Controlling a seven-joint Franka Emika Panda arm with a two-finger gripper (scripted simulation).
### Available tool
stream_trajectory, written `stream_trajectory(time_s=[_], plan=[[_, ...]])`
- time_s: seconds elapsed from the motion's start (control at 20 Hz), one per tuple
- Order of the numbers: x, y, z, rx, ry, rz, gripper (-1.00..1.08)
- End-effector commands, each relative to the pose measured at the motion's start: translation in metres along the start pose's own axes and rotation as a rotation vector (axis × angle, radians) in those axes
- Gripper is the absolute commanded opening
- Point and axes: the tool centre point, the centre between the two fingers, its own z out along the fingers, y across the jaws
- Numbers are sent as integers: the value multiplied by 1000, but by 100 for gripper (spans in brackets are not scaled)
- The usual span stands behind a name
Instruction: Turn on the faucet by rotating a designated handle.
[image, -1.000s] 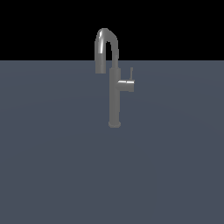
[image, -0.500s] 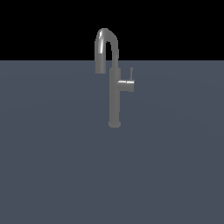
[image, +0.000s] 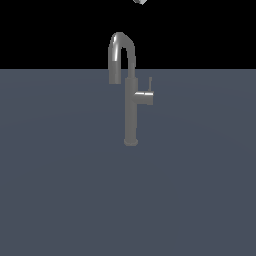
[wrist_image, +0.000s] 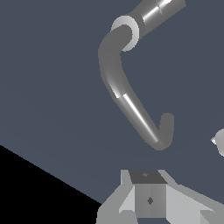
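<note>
The faucet (image: 131, 115) stands upright on the dark grey floor, with its gooseneck spout (image: 120, 42) arching toward the exterior view's left. The handle (image: 150, 86) is a thin rod standing up from a stubby cylinder (image: 145, 96) on the column's right side. Only a small pale tip of my gripper (image: 140, 1) shows at the top edge, above the faucet and apart from it. The wrist view looks down on the curved spout (wrist_image: 131, 105) and the column (wrist_image: 157, 11); the handle is not clearly seen there. My gripper (wrist_image: 148, 192) shows at the frame edge, touching nothing.
The flat dark grey floor (image: 60, 190) spreads around the faucet, with black background behind it. A small pale shape (wrist_image: 219, 142) sits at the wrist view's edge; I cannot tell what it is.
A small pale tip of the gripper has come into view at the top edge of the exterior view. The faucet and handle have not moved.
</note>
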Motion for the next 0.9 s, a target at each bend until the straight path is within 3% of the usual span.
stream_trajectory(time_s=[0.0,0.85], plan=[[17,-3,-1,55,-42,53,-100],[140,3,12,445,-336,430,-100]])
